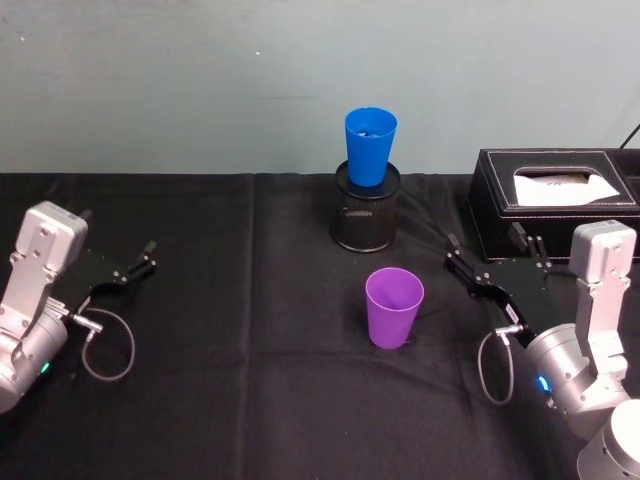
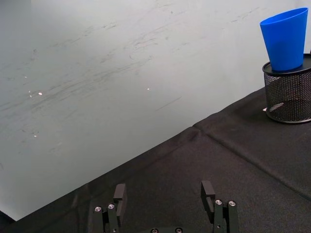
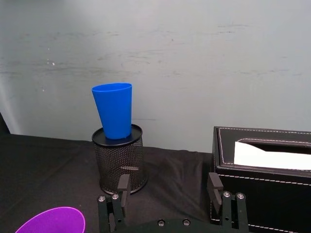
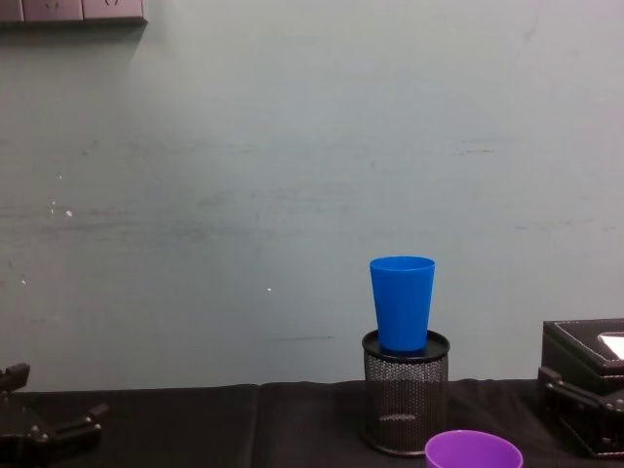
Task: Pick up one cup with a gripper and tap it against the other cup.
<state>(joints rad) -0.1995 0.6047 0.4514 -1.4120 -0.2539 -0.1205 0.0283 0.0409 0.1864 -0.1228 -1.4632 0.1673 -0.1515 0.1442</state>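
Note:
The purple cup (image 1: 393, 307) stands upright on the black cloth near the table's middle; its rim also shows in the right wrist view (image 3: 51, 221) and the chest view (image 4: 473, 450). Behind it the blue cup (image 1: 370, 145) (image 4: 402, 302) (image 3: 114, 111) (image 2: 285, 39) sits upright on the flat, closed top of a black mesh pen holder (image 1: 365, 215). My right gripper (image 1: 485, 238) (image 3: 168, 185) is open, to the right of the purple cup and apart from it, with nothing between its fingers. My left gripper (image 1: 150, 256) (image 2: 164, 191) rests open at the far left, pointing toward the back wall.
A black tissue box (image 1: 555, 190) (image 3: 262, 174) stands at the back right, just behind my right gripper. The table is covered in black cloth (image 1: 230, 380) and backs onto a pale wall. Cables loop beside both wrists.

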